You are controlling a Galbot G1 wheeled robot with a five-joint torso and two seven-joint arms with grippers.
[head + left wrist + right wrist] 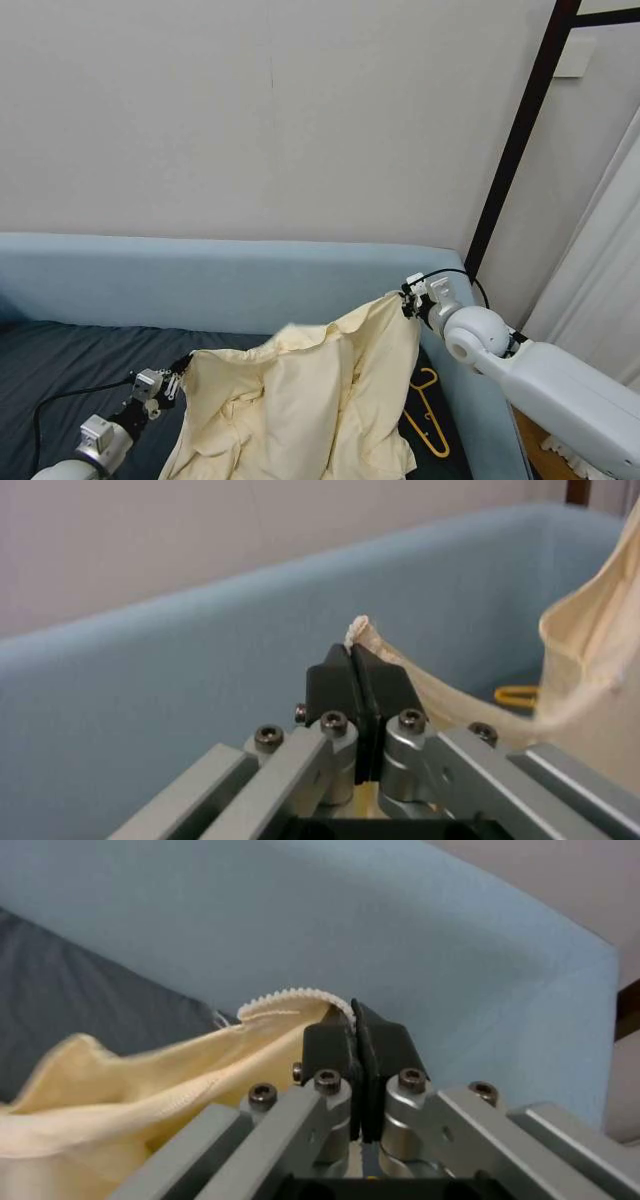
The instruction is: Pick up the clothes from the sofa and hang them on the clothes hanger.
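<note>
A pale yellow garment (300, 400) hangs spread between my two grippers above the sofa (200, 285). My left gripper (183, 372) is shut on its left edge, low over the dark seat cushion. My right gripper (408, 297) is shut on its upper right corner, near the sofa's right arm. In the left wrist view the black fingers (335, 681) pinch a cloth edge (400, 667). The right wrist view shows the fingers (330, 1050) clamping a scalloped hem (285, 999). A yellow clothes hanger (428, 418) lies on the seat under the garment's right side.
The sofa has a light blue back and a dark blue seat (70, 360). A dark vertical rack post (510, 150) stands behind the sofa's right end. White curtain (600, 290) hangs at far right. The wall behind is plain.
</note>
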